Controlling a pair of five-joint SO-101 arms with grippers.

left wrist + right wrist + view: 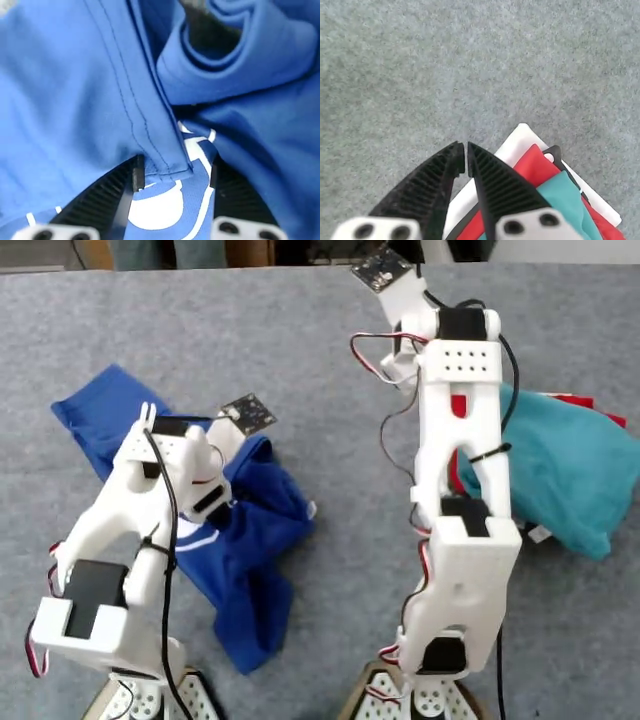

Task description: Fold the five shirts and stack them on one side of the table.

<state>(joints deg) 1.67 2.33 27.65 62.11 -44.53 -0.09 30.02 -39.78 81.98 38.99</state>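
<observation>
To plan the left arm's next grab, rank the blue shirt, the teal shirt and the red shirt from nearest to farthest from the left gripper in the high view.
1. Blue shirt, crumpled on the left side, right under the left gripper.
2. Red shirt, edges showing at the teal one's left and back sides.
3. Teal shirt, atop the pile on the right side.

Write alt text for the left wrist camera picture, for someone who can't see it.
The left gripper has its black fingers spread, with the stitched hem of a crumpled blue shirt lying between them. A white print shows on the fabric beside it.
</observation>
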